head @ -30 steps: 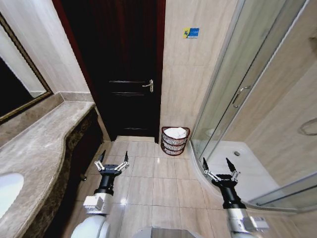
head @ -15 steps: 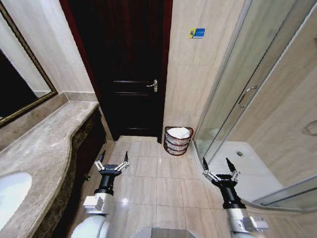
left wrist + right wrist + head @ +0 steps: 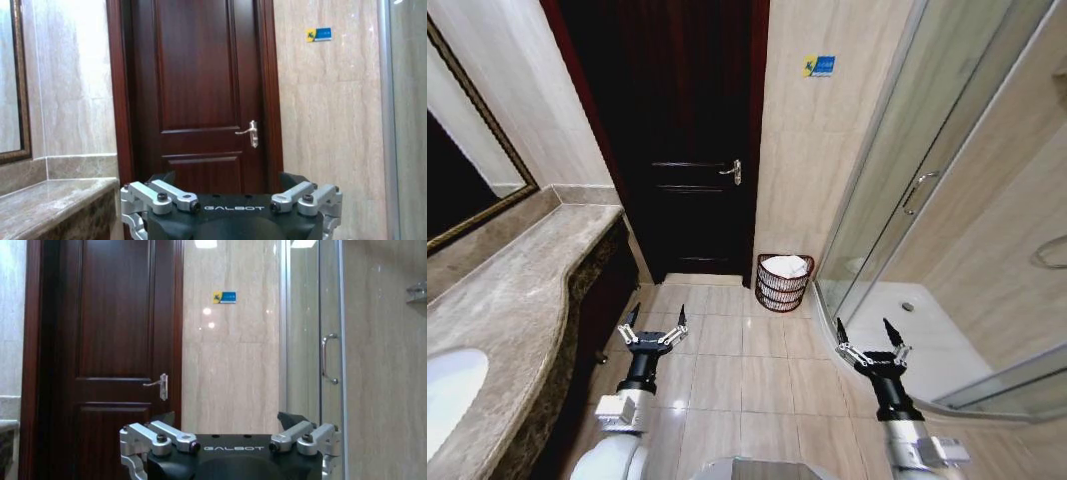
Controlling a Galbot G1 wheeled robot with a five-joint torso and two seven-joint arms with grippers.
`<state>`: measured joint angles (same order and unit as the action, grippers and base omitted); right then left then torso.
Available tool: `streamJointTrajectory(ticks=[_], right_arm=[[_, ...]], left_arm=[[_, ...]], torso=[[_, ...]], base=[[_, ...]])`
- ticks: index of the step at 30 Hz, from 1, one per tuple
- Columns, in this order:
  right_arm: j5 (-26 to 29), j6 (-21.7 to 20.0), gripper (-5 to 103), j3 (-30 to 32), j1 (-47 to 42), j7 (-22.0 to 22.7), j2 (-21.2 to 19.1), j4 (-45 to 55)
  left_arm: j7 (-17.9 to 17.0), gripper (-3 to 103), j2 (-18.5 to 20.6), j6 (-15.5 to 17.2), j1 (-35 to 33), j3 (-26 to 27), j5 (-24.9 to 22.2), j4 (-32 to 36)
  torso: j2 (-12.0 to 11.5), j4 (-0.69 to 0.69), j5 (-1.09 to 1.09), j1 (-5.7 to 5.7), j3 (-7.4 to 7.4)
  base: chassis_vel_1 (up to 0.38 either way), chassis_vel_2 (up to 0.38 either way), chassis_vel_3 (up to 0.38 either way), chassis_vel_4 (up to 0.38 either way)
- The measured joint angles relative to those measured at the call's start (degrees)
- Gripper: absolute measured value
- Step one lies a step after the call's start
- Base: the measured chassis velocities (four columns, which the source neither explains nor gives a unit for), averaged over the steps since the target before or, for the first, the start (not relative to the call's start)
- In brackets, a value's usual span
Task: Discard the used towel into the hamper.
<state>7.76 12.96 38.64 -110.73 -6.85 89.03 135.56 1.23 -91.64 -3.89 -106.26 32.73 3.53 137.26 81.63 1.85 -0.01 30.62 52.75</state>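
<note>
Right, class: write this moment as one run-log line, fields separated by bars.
left gripper open, empty | right gripper open, empty | hamper by door, white cloth inside

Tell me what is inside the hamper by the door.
White cloth, probably a towel, lies bunched in the top of the hamper, filling most of its opening. Whatever lies beneath that cloth is covered, and the weave is too dark to see through.

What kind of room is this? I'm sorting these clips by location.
A bathroom, most likely in a hotel or home. A glass shower stall stands on the right, a marble counter with a sink runs under a mirror on the left, and a hamper holding white cloth sits by the door.
</note>
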Motion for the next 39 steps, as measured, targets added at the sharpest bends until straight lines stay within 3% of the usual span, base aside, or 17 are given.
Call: streamJointTrajectory(ticks=[39], right_arm=[[0.0,0.0,100,0.0,0.0,0.0,0.0,0.0]], left_arm=[[0.0,100,0.0,0.0,0.0,0.0,0.0,0.0]], torso=[[0.0,0.01,0.01,0.02,0.01]], base=[[0.009,-0.004,-0.006,0.005]])
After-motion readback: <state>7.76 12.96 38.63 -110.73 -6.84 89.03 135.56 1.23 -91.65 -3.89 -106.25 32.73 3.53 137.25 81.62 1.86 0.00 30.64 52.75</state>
